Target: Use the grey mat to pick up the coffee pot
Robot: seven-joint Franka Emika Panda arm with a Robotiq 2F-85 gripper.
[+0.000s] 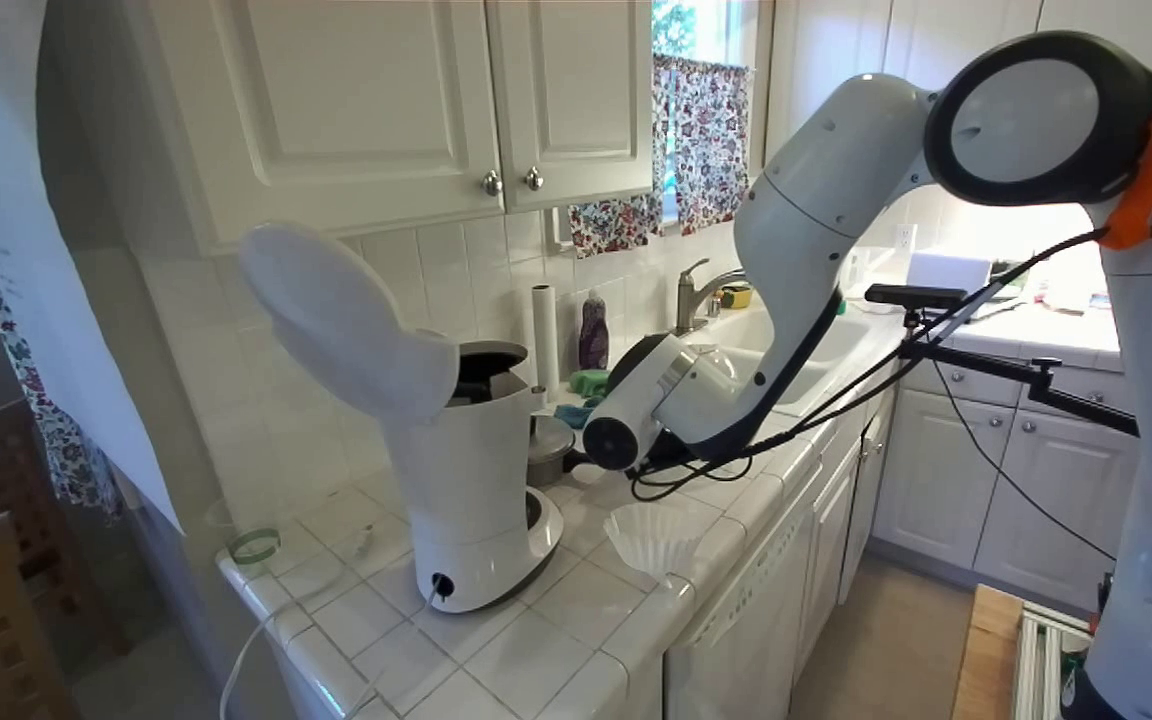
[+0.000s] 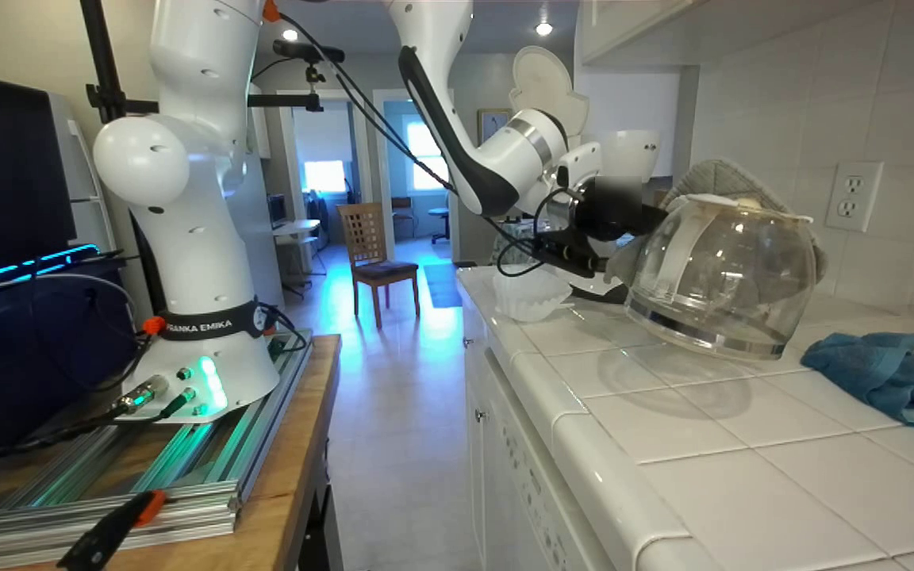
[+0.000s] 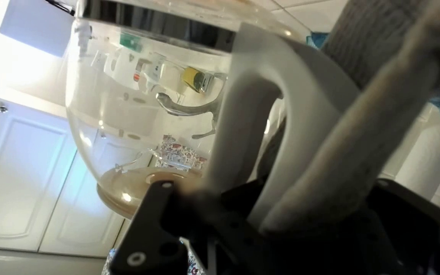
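The coffee pot (image 2: 731,270) is a clear glass jug with a metal band and a pale grey handle (image 3: 239,114). It is upright and slightly tilted, band low and lid up, and appears just above the tiled counter. The grey mat (image 2: 723,178) is folded behind it, and lies against the handle in the wrist view (image 3: 319,183). My gripper (image 2: 624,238), also in the wrist view (image 3: 277,191), is shut on the handle together with the mat. The exact finger contact is dark and blurred. In an exterior view the wrist hides the fingers; no dark lid shows.
The tall white coffee machine (image 1: 471,500) stands near the counter's end with its lid raised. A paper filter (image 1: 651,540) lies near the front edge. A blue cloth (image 2: 893,373) lies beside the pot. A cardboard-like tube (image 1: 544,340), purple bottle (image 1: 593,335) and sink (image 1: 821,350) are further back.
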